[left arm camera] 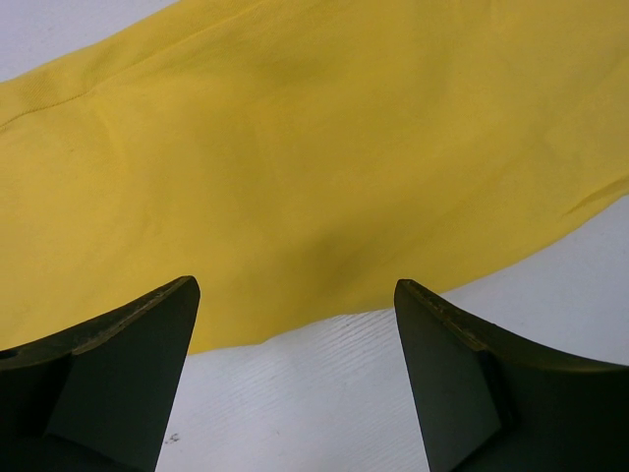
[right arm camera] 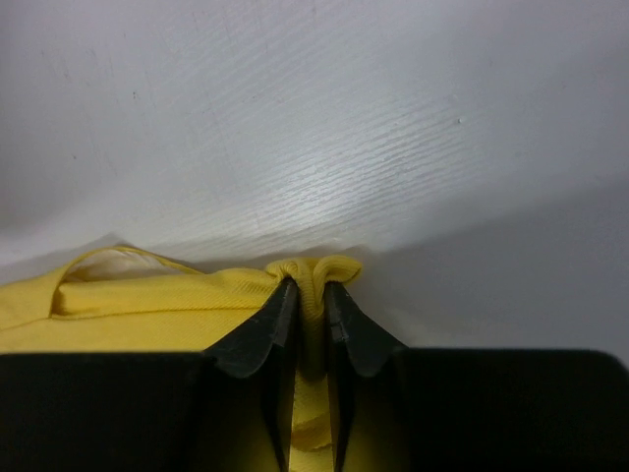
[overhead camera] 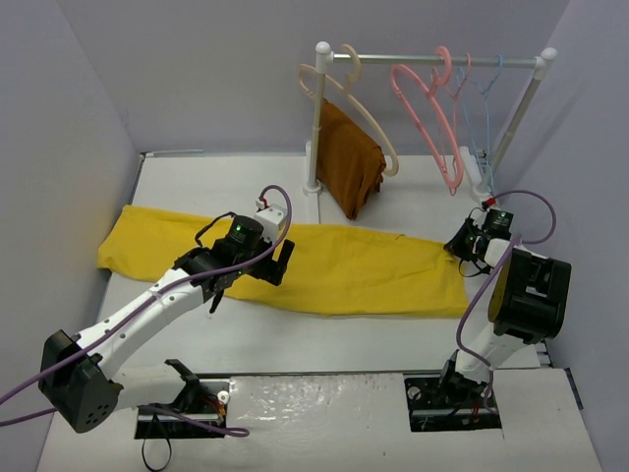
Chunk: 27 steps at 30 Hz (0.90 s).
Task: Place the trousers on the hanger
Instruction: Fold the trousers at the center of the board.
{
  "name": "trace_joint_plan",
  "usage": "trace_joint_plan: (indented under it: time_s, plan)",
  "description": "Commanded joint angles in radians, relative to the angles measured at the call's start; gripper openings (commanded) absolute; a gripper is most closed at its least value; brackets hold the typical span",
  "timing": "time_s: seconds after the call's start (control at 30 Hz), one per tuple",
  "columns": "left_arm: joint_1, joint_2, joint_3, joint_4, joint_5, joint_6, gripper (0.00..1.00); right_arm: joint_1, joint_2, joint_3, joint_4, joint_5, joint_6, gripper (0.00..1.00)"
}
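The yellow trousers (overhead camera: 324, 265) lie stretched flat across the middle of the white counter (overhead camera: 324, 339), from centre left to centre right. The left pincer (left arm camera: 295, 290) hangs released over their near edge, its fingers wide apart and holding nothing. At centre right, the right pincer (right arm camera: 305, 295) is clenched on a bunched fold at the trousers' end. The pink hanger (overhead camera: 453, 175) hangs on the rail (overhead camera: 383, 58) at upper right, well apart from the trousers.
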Motion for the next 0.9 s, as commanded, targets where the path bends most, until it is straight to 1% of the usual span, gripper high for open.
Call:
trace_joint_plan:
  time_s: [0.0, 0.1, 0.23, 0.4, 0.47, 0.57, 0.7, 0.87]
  plan:
    - [0.001, -0.015, 0.027, 0.017, -0.020, 0.014, 0.78, 0.033, -0.092, 0.049, -0.032, 0.037, -0.016, 0.01]
    - [0.002, -0.017, 0.027, 0.018, -0.021, 0.014, 0.78, 0.054, -0.216, 0.070, -0.100, 0.115, -0.001, 0.00]
    - [0.001, -0.020, 0.028, 0.020, -0.013, 0.013, 0.78, 0.055, -0.378, 0.080, -0.181, 0.248, 0.066, 0.00]
    - [0.000, -0.026, 0.023, 0.029, 0.003, 0.012, 0.78, 0.058, -0.503, 0.092, -0.300, 0.355, 0.146, 0.00]
    - [0.002, -0.030, 0.021, 0.032, 0.026, 0.012, 0.78, 0.057, -0.527, 0.086, -0.356, 0.407, 0.174, 0.00]
    - [-0.001, -0.032, 0.017, 0.038, 0.037, 0.015, 0.78, 0.051, -0.527, 0.069, -0.407, 0.442, 0.194, 0.00]
    - [-0.019, -0.001, 0.014, 0.039, 0.045, 0.016, 0.78, 0.039, -0.504, 0.039, -0.414, 0.440, 0.191, 0.00]
    - [-0.078, 0.104, 0.021, 0.056, 0.032, -0.018, 0.78, 0.035, -0.485, 0.058, -0.409, 0.447, 0.156, 0.00]
